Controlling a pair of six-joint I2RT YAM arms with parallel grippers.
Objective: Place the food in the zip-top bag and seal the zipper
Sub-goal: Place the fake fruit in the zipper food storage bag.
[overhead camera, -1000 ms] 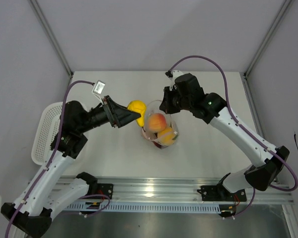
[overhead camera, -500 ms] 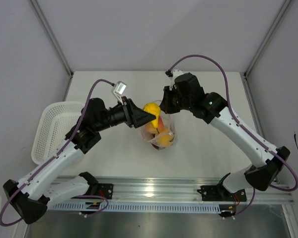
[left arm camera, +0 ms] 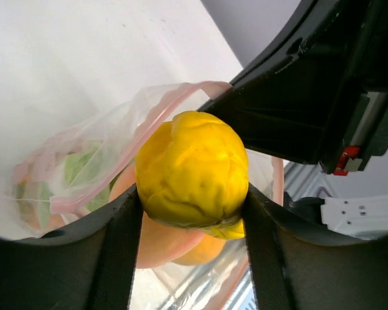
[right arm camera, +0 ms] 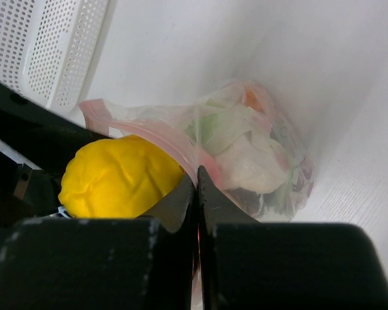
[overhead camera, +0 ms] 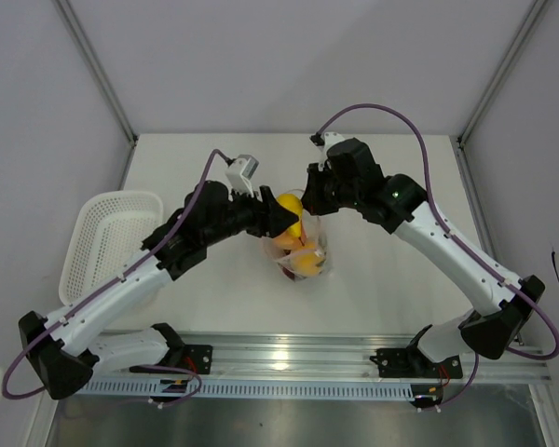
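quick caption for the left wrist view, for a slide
Left gripper holds a bumpy yellow round toy fruit at the open mouth of the clear plastic zip-top bag, pink zipper strip unsealed.

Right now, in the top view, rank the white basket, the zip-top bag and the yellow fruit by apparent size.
1. white basket, clearly largest, though an arm partly covers it
2. zip-top bag
3. yellow fruit, smallest

No readable text, brand, number or sign anywhere in these views, only a small white camera on the left arm, too small and blurred to make out any print.
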